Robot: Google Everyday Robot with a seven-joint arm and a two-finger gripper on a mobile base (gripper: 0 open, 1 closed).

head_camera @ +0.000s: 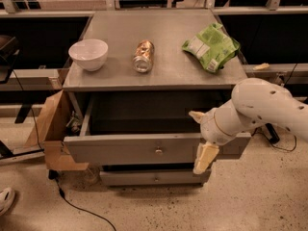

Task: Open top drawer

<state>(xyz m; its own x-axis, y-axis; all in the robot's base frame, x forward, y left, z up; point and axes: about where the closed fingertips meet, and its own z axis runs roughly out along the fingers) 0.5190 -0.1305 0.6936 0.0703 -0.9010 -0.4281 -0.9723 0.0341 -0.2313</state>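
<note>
Though seemingly finished, with top drawer [120, 148] pulled well out under worktop [168, 57], check travel; next, draw hand [196, 142], fingers [205, 158] spread at drawer front's right end, straight back clear without snagging.

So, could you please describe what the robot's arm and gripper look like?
The arm is a smooth, rounded white shell with small dark dots and a thin tan ring at the wrist. The gripper, at the top drawer front, has two flat, cream fingers.
</note>
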